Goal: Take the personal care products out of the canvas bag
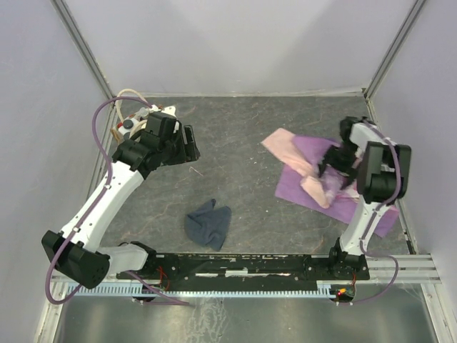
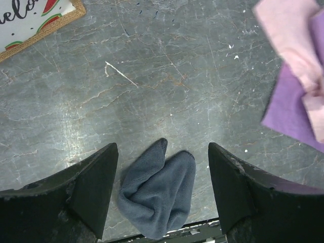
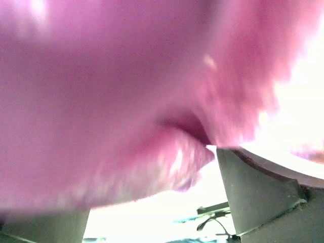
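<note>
1. At the far left corner of the bench (image 1: 243, 121) sits the canvas bag (image 2: 30, 20). In the top view my left arm covers most of it, and its cream loop handles (image 1: 128, 94) poke out behind my wrist. My left wrist camera catches one corner only: tan edging round a white face with black lettering and red marks. Of what it holds, only some bottle tops show beside my left wrist.
2. Just right of the bag, my left gripper (image 2: 162, 152) hangs over bare bench with its jaws spread wide.
3. Near the middle of the near edge lies a crumpled dark grey cloth (image 2: 157, 197), framed between my left fingers (image 2: 96, 187).
4. By the right edge lies the pink-purple cloth (image 1: 314, 168). My right gripper (image 3: 152, 182) is down on it with its jaws standing well apart. Blurred pink fabric fills that wrist view and bulges between the fingers (image 3: 258, 192).
</note>
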Tool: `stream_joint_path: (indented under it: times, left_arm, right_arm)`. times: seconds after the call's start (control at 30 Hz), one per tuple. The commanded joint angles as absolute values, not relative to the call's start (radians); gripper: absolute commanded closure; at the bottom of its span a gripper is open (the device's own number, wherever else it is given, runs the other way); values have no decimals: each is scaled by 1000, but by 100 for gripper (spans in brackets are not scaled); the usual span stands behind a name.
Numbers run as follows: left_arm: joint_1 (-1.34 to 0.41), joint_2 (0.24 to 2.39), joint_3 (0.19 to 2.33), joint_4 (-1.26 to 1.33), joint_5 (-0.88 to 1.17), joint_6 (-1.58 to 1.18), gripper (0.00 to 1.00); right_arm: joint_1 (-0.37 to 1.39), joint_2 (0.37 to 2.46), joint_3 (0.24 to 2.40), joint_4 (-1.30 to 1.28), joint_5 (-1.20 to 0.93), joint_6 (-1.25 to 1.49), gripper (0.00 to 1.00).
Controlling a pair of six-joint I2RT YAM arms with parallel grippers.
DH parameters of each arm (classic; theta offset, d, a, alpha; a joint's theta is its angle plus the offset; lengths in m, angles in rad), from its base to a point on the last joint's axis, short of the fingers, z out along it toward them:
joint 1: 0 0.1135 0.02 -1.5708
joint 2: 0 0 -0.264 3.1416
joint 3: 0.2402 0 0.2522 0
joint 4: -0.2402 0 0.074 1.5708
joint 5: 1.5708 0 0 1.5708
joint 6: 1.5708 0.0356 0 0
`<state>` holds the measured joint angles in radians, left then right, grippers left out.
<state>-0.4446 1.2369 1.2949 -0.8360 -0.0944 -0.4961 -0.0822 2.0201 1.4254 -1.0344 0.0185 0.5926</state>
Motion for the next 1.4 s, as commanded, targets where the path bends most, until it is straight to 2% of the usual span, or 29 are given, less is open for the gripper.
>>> stream_joint_path:
  times: [0.0,0.07,0.2,0.27,0.4,0.5,0.63,0.9,1.13,1.37]
  left_arm:
    - [-441,1226,1313,-824,-78,-501,21]
    - [-440,1224,1306,-822,-76,-503,21]
    - [-441,1216,1302,-818,-87,-504,21]
    - [-441,1216,1302,-811,-87,-510,21]
    - [-442,1230,1296,-802,-56,-522,22]
    - [-442,1247,1288,-800,27,-523,26]
    - [-499,1289,1254,-810,202,-505,31]
    - [-831,1314,1127,-847,164,-626,31]
    - [-919,1210,891,-815,161,-780,31]
    - [-931,1172,790,-816,82,-831,28]
  right_arm:
    - [-220,1875,1361,-1039,357,670,0]
    - [-254,1787,1358,-1053,479,679,0]
    - [-202,1669,1419,-1096,707,612,0]
    - [-155,1641,1465,-1110,668,571,0]
    - [-32,1583,1477,-1056,422,486,2]
    - [43,1553,1445,-1022,314,461,2]
    - [74,1547,1419,-1019,298,471,2]
    - [80,1551,1394,-1022,279,458,2]
    - [82,1516,1365,-1022,282,422,1]
    - [81,1484,1343,-1020,284,426,0]
